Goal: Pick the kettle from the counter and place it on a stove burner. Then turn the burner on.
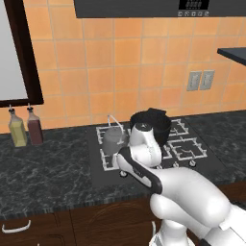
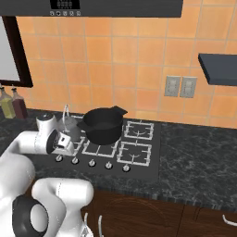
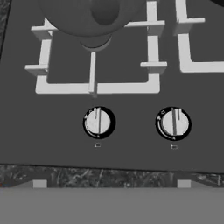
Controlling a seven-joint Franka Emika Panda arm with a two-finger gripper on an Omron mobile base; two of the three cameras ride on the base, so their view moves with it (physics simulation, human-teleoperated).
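Kettle on the cooktop, gripper over the knobs

The kettle [image 1: 113,139] sat on a left-side grate [image 3: 151,83] of the cooktop [image 2: 150,162], beside the black pot [image 2: 102,124]. The gripper [image 3: 111,183] hung empty, jaws spread wide, above two knobs [image 3: 99,122].

the kettle [image 3: 94,19] is cut off by the hand view's top edge.

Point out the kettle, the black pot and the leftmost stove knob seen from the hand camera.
kettle [image 1: 113,139], left base view, on its grey body.
black pot [image 2: 102,125], right base view, on its dark side wall.
leftmost knob [image 3: 98,122], hand view, on the centre of its pale dial.
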